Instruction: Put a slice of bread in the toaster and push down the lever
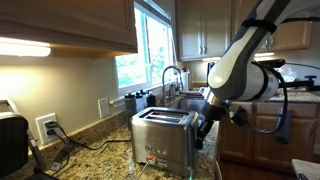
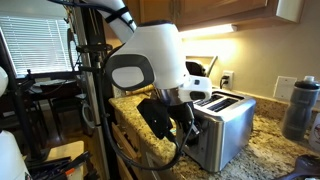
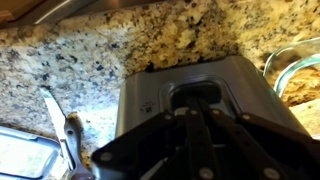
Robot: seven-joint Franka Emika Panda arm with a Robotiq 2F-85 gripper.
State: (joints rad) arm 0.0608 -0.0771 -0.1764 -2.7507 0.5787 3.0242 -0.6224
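Observation:
The stainless-steel toaster [image 1: 160, 135] stands on the granite counter and shows in both exterior views [image 2: 228, 125]. My gripper [image 1: 205, 122] is low at the toaster's narrow end, where the lever is. In the wrist view the toaster's end face [image 3: 215, 72] fills the middle, with the dark lever slot [image 3: 192, 97] right at my fingertips. My gripper [image 3: 190, 128] has its fingers pressed together over that slot, with nothing between them. In both exterior views the gripper's fingers are visible. The slice of bread is not visible in any view.
A knife [image 3: 56, 112] and a pale tray [image 3: 22, 152] lie on the counter beside the toaster. A glass bowl [image 3: 296, 68] stands on its other side. The sink faucet [image 1: 170, 76], a black appliance [image 1: 10, 142] and a grey bottle [image 2: 300, 106] are nearby.

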